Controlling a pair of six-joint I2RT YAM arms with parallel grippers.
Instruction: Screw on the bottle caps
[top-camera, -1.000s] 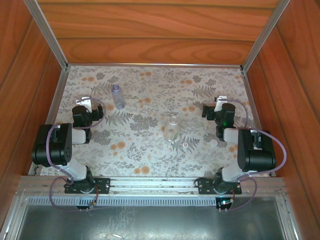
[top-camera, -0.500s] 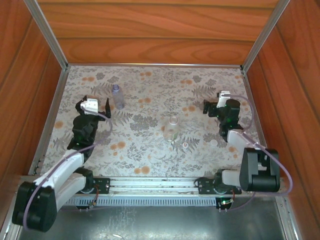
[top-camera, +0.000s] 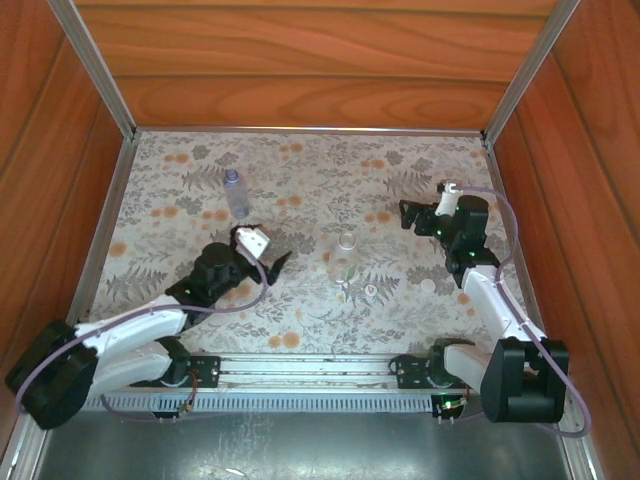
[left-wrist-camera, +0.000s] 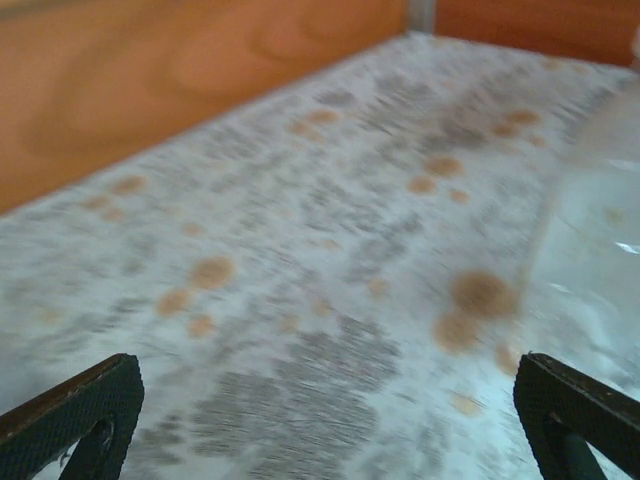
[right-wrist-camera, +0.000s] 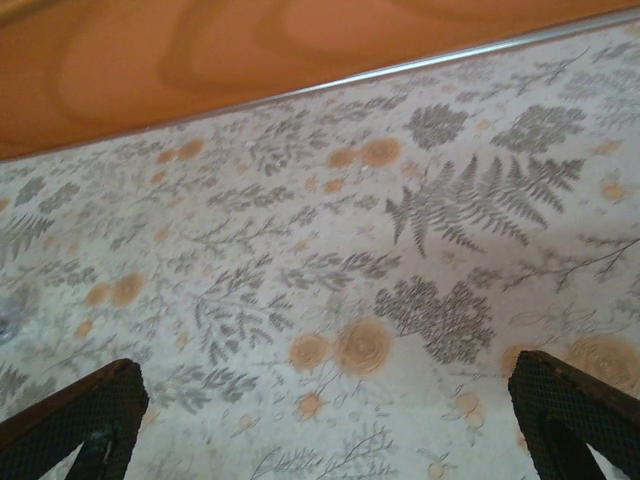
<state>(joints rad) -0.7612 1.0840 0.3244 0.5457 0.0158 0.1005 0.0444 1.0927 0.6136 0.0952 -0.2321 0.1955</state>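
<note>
Stretched out, the wide-open left gripper (top-camera: 264, 252) has swung from the table's (top-camera: 300, 180) left edge toward its middle, while the right gripper (top-camera: 414, 215) also gapes empty.

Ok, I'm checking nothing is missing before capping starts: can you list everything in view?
tinted bottle: 1, bluish-lilac, upright, far left of the cloth
labelled bottle: 1, clear with yellow-green band, upright, mid-table
bottle caps: 2, whitish, loose on the cloth; one just right of the labelled bottle, the other further right
tablecloth: 1, pale with grey ferns and orange flowers, covering the table
walls: reddish-brown wood, on three sides
frame rail: silver metal, near edge
left arm: 1, black and white, reaching toward mid-table, jaws open
right arm: 1, black and white, right side, jaws open
</note>
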